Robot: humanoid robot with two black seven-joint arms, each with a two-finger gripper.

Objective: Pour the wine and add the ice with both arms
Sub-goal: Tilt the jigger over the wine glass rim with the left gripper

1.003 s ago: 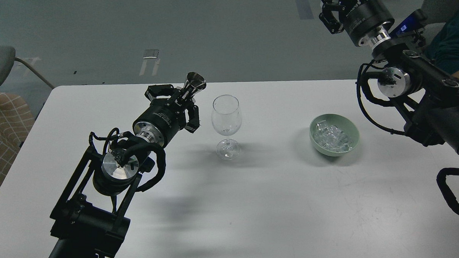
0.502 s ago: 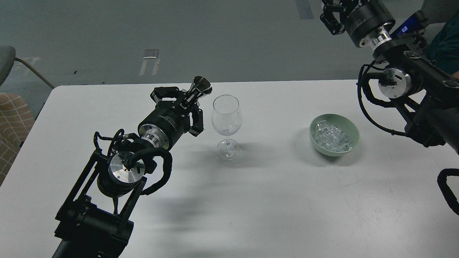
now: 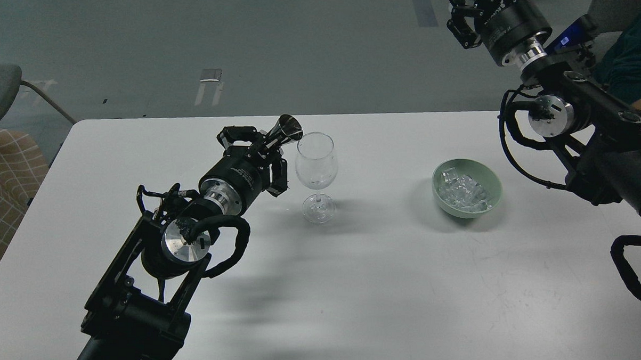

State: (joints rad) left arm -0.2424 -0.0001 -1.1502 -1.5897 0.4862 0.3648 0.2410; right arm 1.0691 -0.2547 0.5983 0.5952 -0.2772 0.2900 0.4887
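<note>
Your left gripper (image 3: 271, 146), clenched on the little metal cup (image 3: 287, 131), has moved right and tipped it to the glass (image 3: 315, 164) rim, so pouring is starting, while the ice (image 3: 465, 193) waits in the green bowl (image 3: 441, 197).

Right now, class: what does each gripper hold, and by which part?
Left gripper grips a metal jigger at its narrow waist. Right gripper: cannot tell.
</note>
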